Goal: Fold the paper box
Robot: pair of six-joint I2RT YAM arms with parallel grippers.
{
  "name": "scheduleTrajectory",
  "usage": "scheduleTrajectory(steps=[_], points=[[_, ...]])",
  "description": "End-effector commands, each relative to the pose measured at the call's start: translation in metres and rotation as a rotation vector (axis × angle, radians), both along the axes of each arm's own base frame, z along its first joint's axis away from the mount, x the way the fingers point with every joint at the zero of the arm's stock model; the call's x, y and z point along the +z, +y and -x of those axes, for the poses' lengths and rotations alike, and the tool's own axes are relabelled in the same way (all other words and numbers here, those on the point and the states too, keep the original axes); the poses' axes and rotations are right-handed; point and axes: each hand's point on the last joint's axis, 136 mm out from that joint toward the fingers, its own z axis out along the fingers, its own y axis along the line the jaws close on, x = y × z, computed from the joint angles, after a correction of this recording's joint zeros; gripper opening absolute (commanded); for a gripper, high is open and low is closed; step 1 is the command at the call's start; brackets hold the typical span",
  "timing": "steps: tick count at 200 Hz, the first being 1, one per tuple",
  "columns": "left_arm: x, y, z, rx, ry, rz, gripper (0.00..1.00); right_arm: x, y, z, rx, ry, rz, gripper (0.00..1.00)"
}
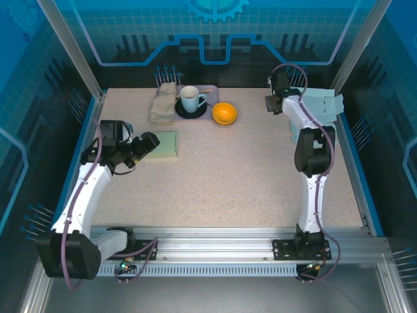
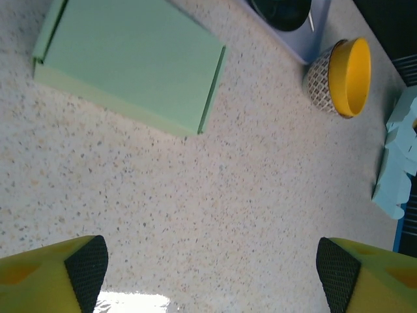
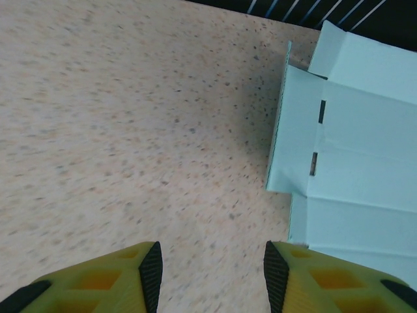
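While the left hand (image 2: 212,270) hangs open, the right hand (image 3: 212,270) hovers open beside the unfolded paper box (image 3: 358,163), likely ready to grasp.

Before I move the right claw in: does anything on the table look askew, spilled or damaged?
Only the light blue box sheet: it lies unfolded at the far right edge of the table, with an end flap kinked upward. The green box lies flat, the cup stands upright, and nothing is spilled.
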Motion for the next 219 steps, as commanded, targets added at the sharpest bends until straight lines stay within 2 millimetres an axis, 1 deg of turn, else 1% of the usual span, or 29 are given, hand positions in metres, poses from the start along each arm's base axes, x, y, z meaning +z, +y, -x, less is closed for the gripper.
scheduleTrajectory(steps=[1,10,30,48,68,100,108,126,129,145,149,157,161,172,184,201,216,219], points=[[0.011,-0.010,0.000,-0.057,-0.043,0.030,0.87,-0.009,-0.015,-0.025,0.018,-0.004,0.103,0.48],[0.012,-0.009,0.001,-0.053,-0.037,0.022,0.87,-0.016,-0.022,-0.032,0.011,0.004,0.127,0.47],[0.008,-0.006,0.008,-0.038,-0.014,0.011,0.87,-0.029,-0.028,-0.044,0.021,0.016,0.166,0.47],[0.001,-0.008,0.013,-0.054,0.018,0.014,0.87,-0.036,-0.043,-0.049,-0.022,0.041,0.219,0.47],[-0.005,-0.009,0.017,-0.072,0.046,0.004,0.87,-0.034,-0.052,-0.050,-0.048,0.034,0.219,0.47],[-0.009,-0.008,0.017,-0.083,0.056,-0.013,0.87,-0.033,-0.059,-0.048,-0.064,0.026,0.221,0.47],[-0.009,-0.008,0.016,-0.083,0.056,-0.013,0.87,-0.035,-0.058,-0.047,-0.066,0.032,0.216,0.47],[-0.011,-0.008,0.015,-0.083,0.061,-0.011,0.87,-0.029,-0.057,-0.044,-0.071,0.022,0.206,0.47],[-0.011,-0.008,0.015,-0.083,0.061,-0.009,0.87,-0.024,-0.056,-0.045,-0.071,0.005,0.200,0.47],[-0.011,-0.008,0.015,-0.084,0.061,-0.009,0.87,-0.012,-0.055,-0.042,-0.078,-0.031,0.174,0.47],[-0.011,-0.008,0.015,-0.084,0.062,-0.010,0.87,-0.006,-0.054,-0.041,-0.080,-0.046,0.168,0.47],[-0.012,-0.008,0.015,-0.086,0.063,-0.012,0.87,-0.003,-0.053,-0.039,-0.083,-0.058,0.157,0.47],[-0.012,-0.008,0.015,-0.085,0.063,-0.014,0.87,0.003,-0.054,-0.038,-0.086,-0.068,0.150,0.47],[-0.012,-0.008,0.016,-0.086,0.065,-0.015,0.87,0.006,-0.056,-0.034,-0.096,-0.074,0.135,0.47],[-0.013,-0.008,0.016,-0.085,0.066,-0.013,0.87,0.002,-0.058,-0.031,-0.107,-0.057,0.126,0.47],[-0.012,-0.007,0.016,-0.086,0.066,-0.015,0.87,-0.010,-0.066,-0.026,-0.117,-0.022,0.134,0.47],[-0.013,-0.007,0.017,-0.087,0.067,-0.021,0.87,-0.015,-0.068,-0.023,-0.111,-0.013,0.141,0.47],[-0.013,-0.007,0.017,-0.088,0.069,-0.021,0.87,-0.013,-0.068,-0.023,-0.110,-0.020,0.143,0.47]])
